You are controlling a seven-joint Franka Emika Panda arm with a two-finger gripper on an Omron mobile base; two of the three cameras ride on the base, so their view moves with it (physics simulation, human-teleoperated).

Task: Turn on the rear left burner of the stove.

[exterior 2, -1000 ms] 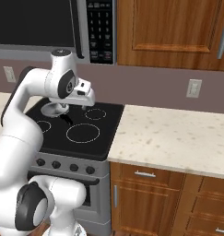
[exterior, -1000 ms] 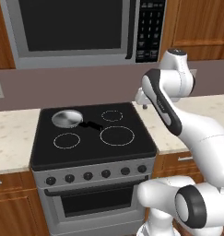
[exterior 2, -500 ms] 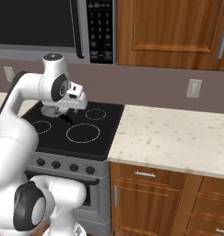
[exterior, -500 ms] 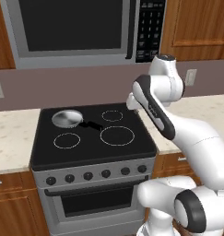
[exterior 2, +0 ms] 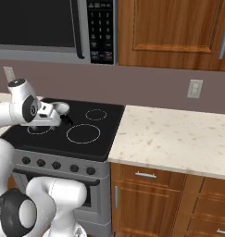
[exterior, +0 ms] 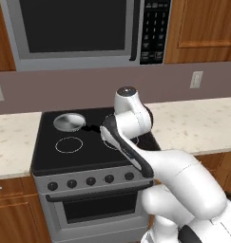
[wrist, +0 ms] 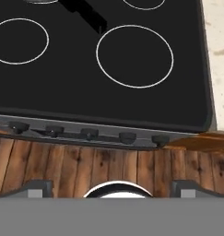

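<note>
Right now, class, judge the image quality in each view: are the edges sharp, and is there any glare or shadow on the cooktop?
Left base view: even flat light, no glare on the stove, slightly soft edges. Right base view: the same, and the arm hides much of the small silver pan. Hand view: crisp white rings, coarse blurry floor texture beyond the row of black knobs.

The left base view looks forward and down from behind the arm, the stove [exterior: 88, 156] near its centre. The right base view faces the same way from the other side, bench [exterior 2: 178, 139] at 3 o'clock. The hand view looks close down over the cooktop's front edge and the knobs [wrist: 89, 133]. All three views share the cooktop.
</note>
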